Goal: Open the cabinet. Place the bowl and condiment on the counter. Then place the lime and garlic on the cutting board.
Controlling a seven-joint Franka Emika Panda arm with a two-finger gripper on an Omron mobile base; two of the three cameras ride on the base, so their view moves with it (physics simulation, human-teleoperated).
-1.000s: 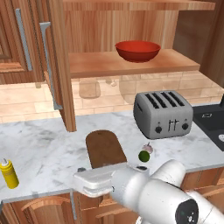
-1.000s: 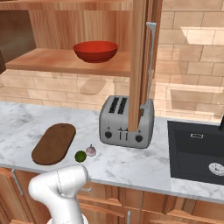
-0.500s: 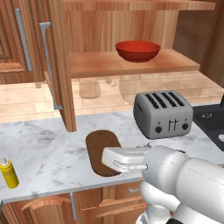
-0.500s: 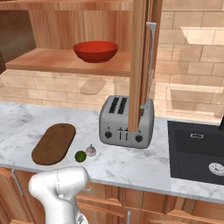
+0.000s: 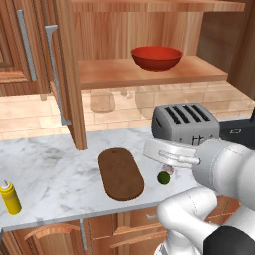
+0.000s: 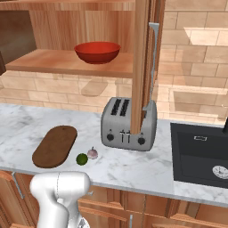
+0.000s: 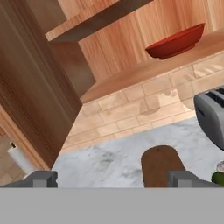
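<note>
Hand view: tool spread, empty. Wide glossy red bowl sits on the lower shelf of the open reddish-brown wood cabinet. Likely rigid, slippery; pinch the rim.

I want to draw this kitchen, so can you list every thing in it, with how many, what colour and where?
cabinet: one, reddish-brown wood, on the wall, doors open
bowl: one, glossy red, on the cabinet's lower shelf
counter: one, white marble with grey veins, under the cabinet
cutting board: one, dark brown, on the counter, nothing on it
lime: one, dark green, on the counter right of the board
garlic: one, whitish-pink, beside the lime
condiment: one, yellow bottle, near the counter's left front edge
toaster: one, grey, on the counter
sink: one, black, set in the counter at the right
gripper: one, dark fingertips, open, holding nothing
</note>
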